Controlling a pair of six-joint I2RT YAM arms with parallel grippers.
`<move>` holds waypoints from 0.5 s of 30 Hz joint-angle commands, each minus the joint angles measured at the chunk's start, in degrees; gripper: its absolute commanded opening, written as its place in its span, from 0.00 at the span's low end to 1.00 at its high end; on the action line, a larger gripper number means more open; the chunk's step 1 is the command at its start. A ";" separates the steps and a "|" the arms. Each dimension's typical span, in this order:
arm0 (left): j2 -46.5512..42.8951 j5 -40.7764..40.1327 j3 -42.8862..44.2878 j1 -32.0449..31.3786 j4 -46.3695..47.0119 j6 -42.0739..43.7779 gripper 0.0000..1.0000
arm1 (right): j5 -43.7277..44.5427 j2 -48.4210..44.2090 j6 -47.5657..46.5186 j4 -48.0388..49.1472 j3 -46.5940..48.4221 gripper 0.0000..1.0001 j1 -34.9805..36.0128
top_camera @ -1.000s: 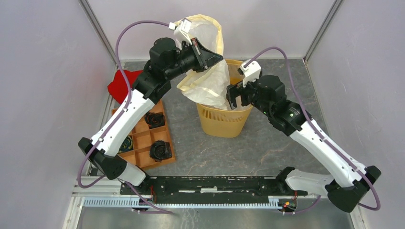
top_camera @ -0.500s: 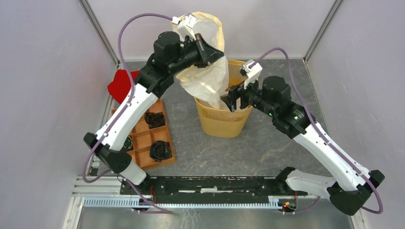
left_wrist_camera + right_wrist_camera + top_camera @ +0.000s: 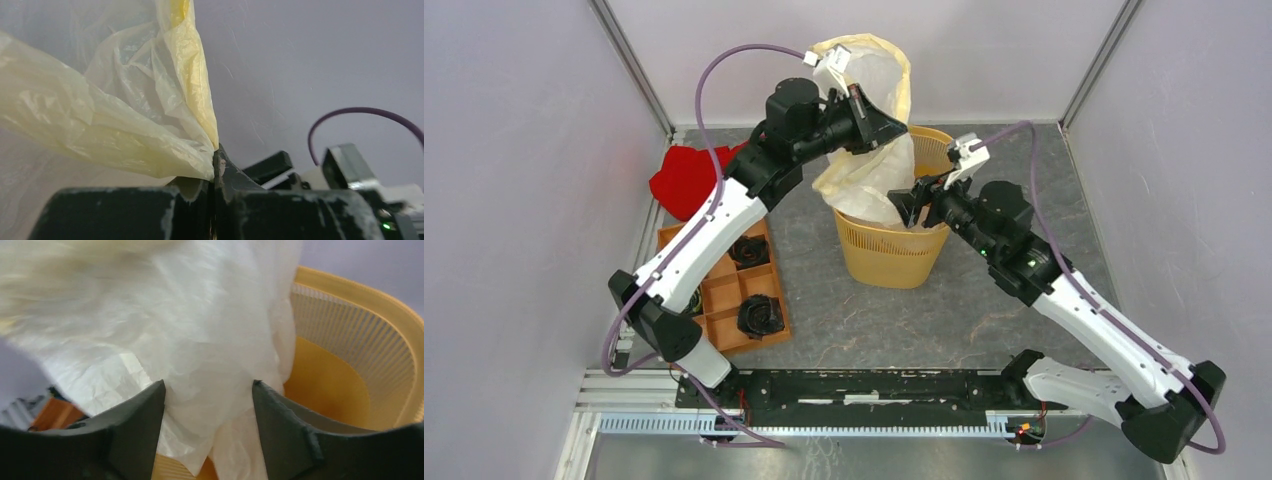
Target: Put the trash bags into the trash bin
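The cream-white trash bag hangs over the orange-yellow mesh trash bin, its lower end inside the rim. My left gripper is shut on the bag's upper edge and holds it high above the bin; the pinched plastic shows in the left wrist view above the closed fingertips. My right gripper is open at the bin's rim, its fingers either side of the bag's lower part, not closed on it. The bin's inner wall shows to the right.
A red cloth lies at the back left. A flat orange compartment tray with black items sits left of the bin. Grey walls enclose the table on three sides.
My left gripper has carried the bag's top to the right, more over the bin. My right gripper has turned a little beside the bag's lower part at the rim.
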 commanded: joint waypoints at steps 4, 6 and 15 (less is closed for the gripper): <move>-10.88 -8.61 -1.60 0.36 -12.03 12.03 0.32 | 10.57 0.75 -2.72 10.80 -6.27 0.19 -0.46; -13.92 -11.10 -2.52 0.59 -14.21 14.38 0.51 | 7.96 0.78 -4.62 10.28 -6.17 0.03 -0.55; -22.02 -27.63 -6.50 0.96 -18.75 14.82 0.92 | -0.03 -2.84 -7.93 7.78 -5.47 0.01 -0.61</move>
